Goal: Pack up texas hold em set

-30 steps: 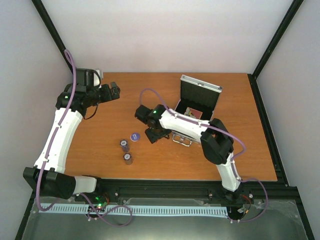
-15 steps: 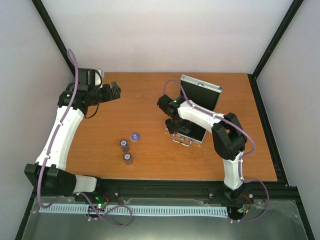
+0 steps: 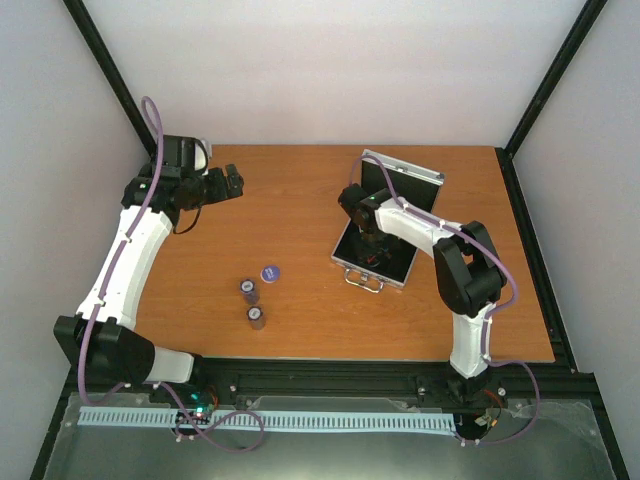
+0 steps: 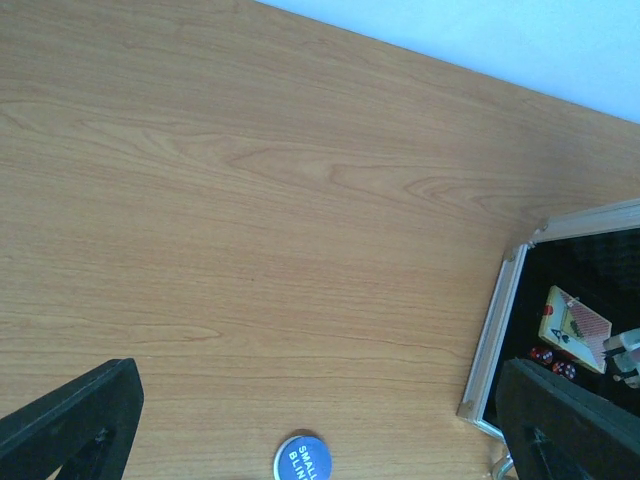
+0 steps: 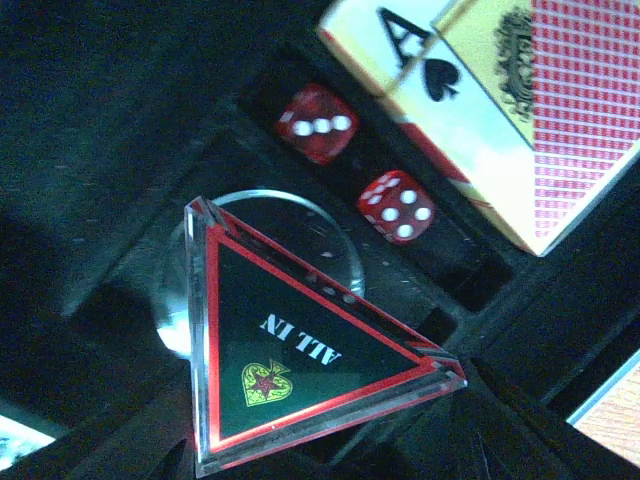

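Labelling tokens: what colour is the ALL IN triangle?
ALL IN triangle: black, red border; clearest in right wrist view.

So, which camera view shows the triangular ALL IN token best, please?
The right wrist view: the token fills the frame, lettering legible. In the top view it cannot be made out in the case; the left wrist view misses it.

Card box (image 5: pixel 520 110) partly out of frame
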### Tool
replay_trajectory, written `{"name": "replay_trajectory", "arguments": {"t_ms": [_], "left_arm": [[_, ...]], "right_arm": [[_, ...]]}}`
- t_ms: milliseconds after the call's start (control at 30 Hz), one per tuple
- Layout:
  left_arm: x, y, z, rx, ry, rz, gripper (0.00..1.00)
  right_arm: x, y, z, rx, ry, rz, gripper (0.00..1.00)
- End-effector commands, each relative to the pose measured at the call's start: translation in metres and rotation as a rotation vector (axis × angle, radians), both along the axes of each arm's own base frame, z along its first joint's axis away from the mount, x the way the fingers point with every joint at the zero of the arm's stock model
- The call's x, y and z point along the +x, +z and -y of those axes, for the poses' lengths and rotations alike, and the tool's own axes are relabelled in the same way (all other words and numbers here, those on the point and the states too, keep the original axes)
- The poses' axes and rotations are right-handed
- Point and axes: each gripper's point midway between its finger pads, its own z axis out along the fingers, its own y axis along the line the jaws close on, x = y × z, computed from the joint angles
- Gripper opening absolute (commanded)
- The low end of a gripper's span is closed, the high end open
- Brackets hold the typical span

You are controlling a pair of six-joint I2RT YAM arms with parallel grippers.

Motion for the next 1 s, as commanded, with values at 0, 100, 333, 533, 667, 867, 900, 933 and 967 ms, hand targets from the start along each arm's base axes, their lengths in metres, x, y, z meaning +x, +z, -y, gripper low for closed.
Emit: {"name": "replay_trajectory", "arguments": {"t_ms": [0,100,333,533,667,867,900,933,967], "left_arm": [[0.009,0.007,-0.004,0.005,0.018,0.028,1.00],[0.011,0.004,-0.004,0.007,0.022,0.021,1.00],[0.015,0.000,-0.004,0.010,0.025,0.011,1.00],[0.016,-0.003,-0.003,0.011,0.023,0.006,1.00],[0.017,-0.003,-0.003,0.008,0.021,0.006,1.00],[0.017,-0.001,-0.002,0.004,0.016,0.013,1.00],[0.017,-0.001,-0.002,0.003,0.015,0.012,1.00],[0.017,-0.002,-0.001,0.003,0.014,0.010,1.00],[0.017,-0.002,-0.001,0.002,0.013,0.010,1.00]], "right_arm": [[0.012,0.001,0.019,-0.012,-0.011,0.035,0.56],[0.012,-0.005,0.023,-0.005,-0.016,0.019,0.56],[0.008,-0.024,0.018,0.019,-0.003,-0.022,0.56],[0.001,-0.033,0.021,0.013,-0.005,-0.051,0.75],[0.000,-0.028,0.017,0.038,-0.004,-0.046,0.88],[0.001,-0.008,0.007,0.108,0.000,-0.026,0.90],[0.002,-0.007,0.006,0.111,0.000,-0.024,0.90],[0.003,-0.007,0.005,0.112,0.002,-0.024,0.90],[0.004,-0.009,0.005,0.110,0.004,-0.027,0.90]]}}
